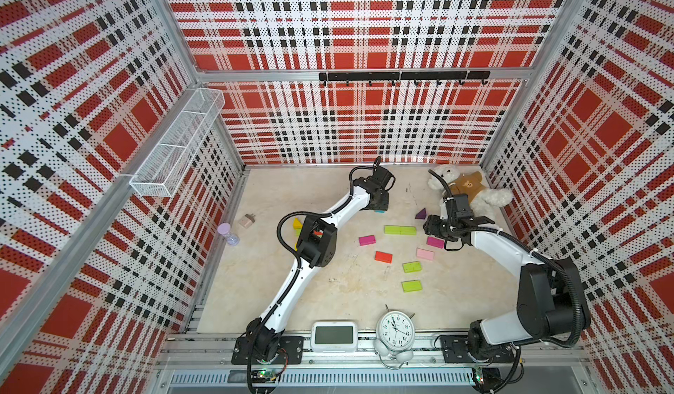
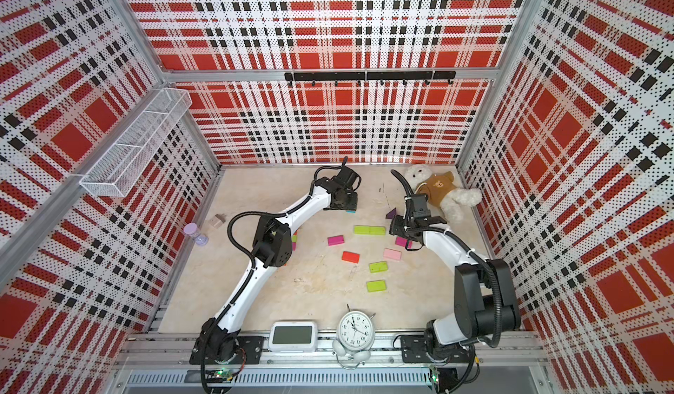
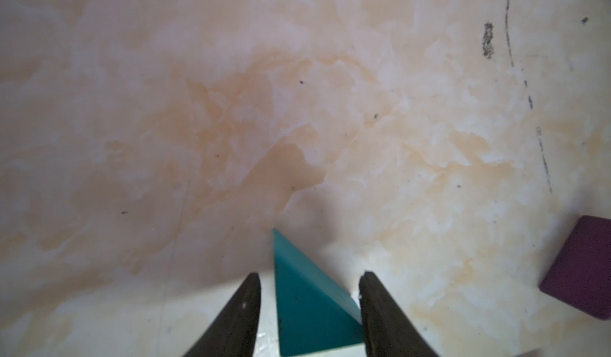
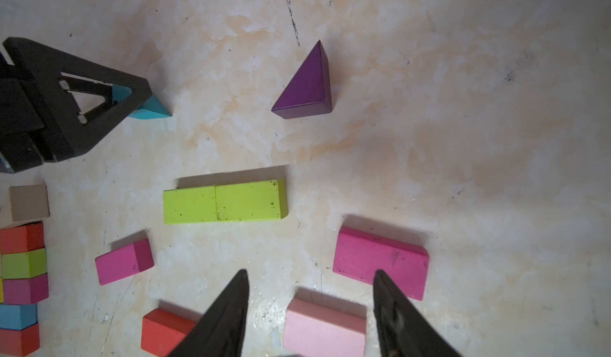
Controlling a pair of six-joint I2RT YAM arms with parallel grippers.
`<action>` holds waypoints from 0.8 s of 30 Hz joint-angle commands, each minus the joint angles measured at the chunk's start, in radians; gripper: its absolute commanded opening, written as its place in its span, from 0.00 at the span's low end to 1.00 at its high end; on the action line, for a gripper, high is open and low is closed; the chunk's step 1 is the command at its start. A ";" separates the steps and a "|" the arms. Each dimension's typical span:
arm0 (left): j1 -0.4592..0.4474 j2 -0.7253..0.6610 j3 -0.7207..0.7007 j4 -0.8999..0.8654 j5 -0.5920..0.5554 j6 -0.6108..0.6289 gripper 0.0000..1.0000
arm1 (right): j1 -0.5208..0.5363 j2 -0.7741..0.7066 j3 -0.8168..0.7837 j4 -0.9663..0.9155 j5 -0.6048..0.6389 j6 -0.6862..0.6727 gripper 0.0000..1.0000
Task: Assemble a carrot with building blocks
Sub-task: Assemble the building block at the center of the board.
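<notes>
Painted wooden building blocks (image 1: 399,230) lie scattered across the marbled beige surface (image 1: 328,301). Our right fingers (image 4: 224,315) hang spread and empty above the pale pink rectangular brick (image 4: 324,329). Our left fingers (image 3: 238,315) stand spread astride the small teal triangular wedge (image 3: 304,305), with a gap showing at one side.

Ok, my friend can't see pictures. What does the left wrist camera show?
A teal triangle block sits on the pale marbled table between the two black fingers of the left gripper, which stand open on either side of it. A purple block peeks in at the picture's edge.
</notes>
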 commanded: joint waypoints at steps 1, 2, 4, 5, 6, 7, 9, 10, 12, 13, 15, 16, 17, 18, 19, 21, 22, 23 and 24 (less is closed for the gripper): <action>-0.010 0.022 0.015 -0.007 0.000 0.011 0.49 | -0.004 -0.015 0.004 0.027 0.012 0.002 0.62; -0.013 0.021 0.014 -0.006 0.000 0.013 0.48 | -0.004 -0.013 0.004 0.027 0.011 0.003 0.62; -0.017 0.019 0.009 -0.003 0.001 0.015 0.47 | -0.004 -0.008 0.004 0.030 0.010 0.004 0.61; -0.017 0.017 0.005 -0.001 0.003 0.014 0.46 | -0.004 -0.006 0.006 0.030 0.008 0.006 0.61; -0.018 0.014 -0.002 0.002 0.005 0.012 0.46 | -0.004 -0.005 0.006 0.030 0.007 0.006 0.61; -0.020 0.008 -0.011 0.005 0.006 0.012 0.45 | -0.004 -0.005 0.006 0.031 0.005 0.006 0.61; -0.020 -0.003 -0.031 0.012 0.007 0.007 0.45 | -0.004 -0.004 0.005 0.033 0.004 0.007 0.61; -0.022 -0.011 -0.045 0.018 0.009 0.005 0.45 | -0.004 -0.004 0.006 0.032 0.003 0.007 0.61; -0.024 -0.029 -0.070 0.029 0.013 0.001 0.45 | -0.004 -0.005 0.005 0.034 0.002 0.008 0.61; -0.024 -0.039 -0.086 0.036 0.014 -0.002 0.45 | -0.004 -0.005 0.005 0.033 0.002 0.007 0.61; -0.025 -0.058 -0.112 0.050 0.017 -0.007 0.44 | -0.004 -0.006 0.004 0.033 -0.001 0.008 0.61; -0.025 -0.069 -0.126 0.058 0.018 -0.009 0.44 | -0.004 -0.007 0.003 0.033 -0.002 0.011 0.61; -0.025 -0.078 -0.135 0.063 0.021 -0.011 0.44 | -0.004 -0.010 0.001 0.036 -0.002 0.012 0.61; -0.025 -0.086 -0.143 0.067 0.022 -0.012 0.45 | -0.004 -0.011 0.000 0.039 -0.005 0.013 0.61; -0.025 -0.093 -0.151 0.071 0.024 -0.014 0.44 | -0.004 -0.013 -0.002 0.041 -0.007 0.014 0.61; -0.025 -0.105 -0.160 0.074 0.024 -0.013 0.44 | -0.004 -0.016 -0.004 0.041 -0.009 0.017 0.61; -0.027 -0.111 -0.166 0.076 0.026 -0.014 0.44 | -0.004 -0.017 -0.003 0.041 -0.010 0.017 0.61; -0.026 -0.116 -0.171 0.078 0.026 -0.013 0.44 | -0.004 -0.019 -0.003 0.041 -0.010 0.019 0.61; -0.026 -0.121 -0.178 0.082 0.028 -0.013 0.44 | -0.004 -0.020 -0.004 0.041 -0.012 0.019 0.61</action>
